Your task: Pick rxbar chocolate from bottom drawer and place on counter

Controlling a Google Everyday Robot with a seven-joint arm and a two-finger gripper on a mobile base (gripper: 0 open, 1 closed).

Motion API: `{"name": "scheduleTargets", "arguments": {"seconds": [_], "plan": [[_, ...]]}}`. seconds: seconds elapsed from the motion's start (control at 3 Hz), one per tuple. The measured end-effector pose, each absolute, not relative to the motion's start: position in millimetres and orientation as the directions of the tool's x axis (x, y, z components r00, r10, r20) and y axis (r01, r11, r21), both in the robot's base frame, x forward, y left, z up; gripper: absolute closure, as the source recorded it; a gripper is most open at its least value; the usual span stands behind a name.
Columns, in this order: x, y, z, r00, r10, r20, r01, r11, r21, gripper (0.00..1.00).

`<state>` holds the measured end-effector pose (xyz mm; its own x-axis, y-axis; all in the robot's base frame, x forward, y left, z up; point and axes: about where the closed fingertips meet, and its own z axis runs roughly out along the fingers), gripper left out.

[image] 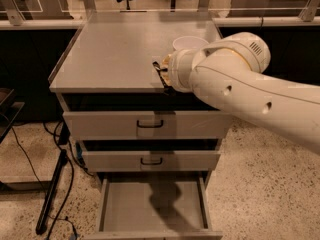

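Observation:
My gripper [163, 77] sits at the end of the white arm, at the front edge of the counter [110, 54], just left of the white bowl [189, 43]. It is shut on a small dark flat piece, the rxbar chocolate [160, 69], which it holds just above the counter's front edge. The arm's thick wrist hides most of the gripper. The bottom drawer [103, 204] is pulled out below. Its grey floor shows only the arm's shadow.
The two upper grey drawers [150, 125] [150, 161] are less far out than the bottom one. Black cables and a dark stand [52, 194] lie on the speckled floor to the left. A glass rail and chairs stand behind the counter.

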<state>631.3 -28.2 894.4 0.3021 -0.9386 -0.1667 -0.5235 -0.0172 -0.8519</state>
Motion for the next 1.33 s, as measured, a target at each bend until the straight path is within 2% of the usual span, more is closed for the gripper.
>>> {"name": "scheduleTargets", "arguments": {"seconds": [1.0,1.33], "plan": [[646.5,-20.8,919.5,0.330,-0.926,-0.182,-0.506,-0.011,-0.863,1.00],[671.6,-7.9,923.7,0.370,-0.905,-0.212,-0.522,-0.013,-0.853,1.00]]}}
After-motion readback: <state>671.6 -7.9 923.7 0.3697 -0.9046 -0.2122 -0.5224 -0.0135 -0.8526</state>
